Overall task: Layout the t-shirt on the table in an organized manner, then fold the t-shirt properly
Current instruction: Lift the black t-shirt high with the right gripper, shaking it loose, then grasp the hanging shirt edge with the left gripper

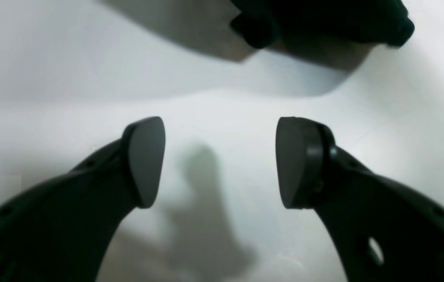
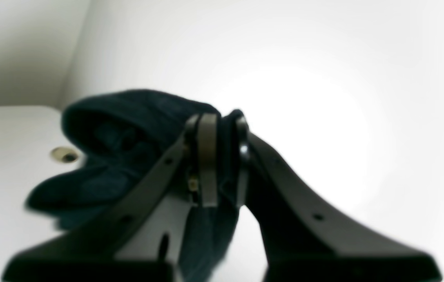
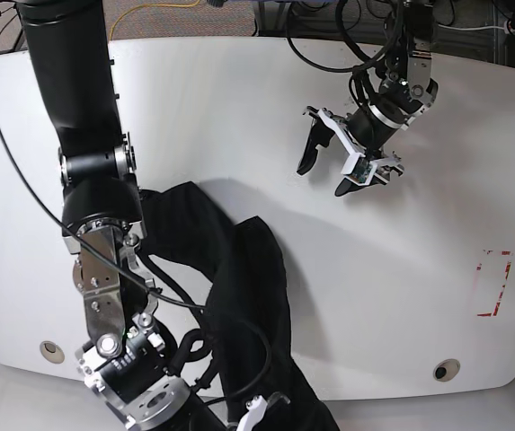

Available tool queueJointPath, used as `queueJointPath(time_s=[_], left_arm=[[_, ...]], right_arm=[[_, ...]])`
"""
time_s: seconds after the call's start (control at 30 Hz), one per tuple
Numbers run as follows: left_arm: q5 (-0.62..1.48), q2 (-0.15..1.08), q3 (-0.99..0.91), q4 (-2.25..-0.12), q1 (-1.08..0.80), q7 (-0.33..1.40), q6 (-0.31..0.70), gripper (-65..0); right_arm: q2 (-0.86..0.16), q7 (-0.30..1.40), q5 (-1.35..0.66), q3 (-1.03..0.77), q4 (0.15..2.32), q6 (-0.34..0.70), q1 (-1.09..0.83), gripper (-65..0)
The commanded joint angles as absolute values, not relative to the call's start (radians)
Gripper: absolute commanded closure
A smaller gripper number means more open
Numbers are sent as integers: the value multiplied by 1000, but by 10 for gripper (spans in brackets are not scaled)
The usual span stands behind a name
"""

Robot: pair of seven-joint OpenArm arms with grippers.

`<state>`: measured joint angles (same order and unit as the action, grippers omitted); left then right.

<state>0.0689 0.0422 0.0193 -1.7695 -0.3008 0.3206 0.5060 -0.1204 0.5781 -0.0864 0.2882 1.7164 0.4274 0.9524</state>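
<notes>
Right gripper [image 2: 222,160] is pinching the t-shirt [image 3: 239,296], which is hanging bunched over the table [image 3: 401,251]; left gripper [image 3: 329,166] is hovering spread, empty. Cloth is looking soft, limp; best grabbed at hem or shoulder.

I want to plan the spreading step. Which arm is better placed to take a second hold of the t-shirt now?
The left. Its hand is open and empty above the table, while the right hand is shut on the t-shirt.
</notes>
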Motion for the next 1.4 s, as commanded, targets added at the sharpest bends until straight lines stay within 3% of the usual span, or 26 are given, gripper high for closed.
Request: queueJointPath(time_s=[0.0,0.57,0.93,1.37], left_arm=[[87,30,21,-1770,-295,292,506,-421],[85,-13,19,-1601,-150,289,503,-415],[82,-12,18,-1452,30,289,321,-418],[84,-12,21,-1214,202,288,318,-419]], right_arm=[[-117,544,-96,282,1725,415,1026,0],[-81,578,-93,280,1724,415,1084,0],[-85,578,-96,277,1724,415,1070,0],[-97,578,-97,275,1724,417,1043,0]])
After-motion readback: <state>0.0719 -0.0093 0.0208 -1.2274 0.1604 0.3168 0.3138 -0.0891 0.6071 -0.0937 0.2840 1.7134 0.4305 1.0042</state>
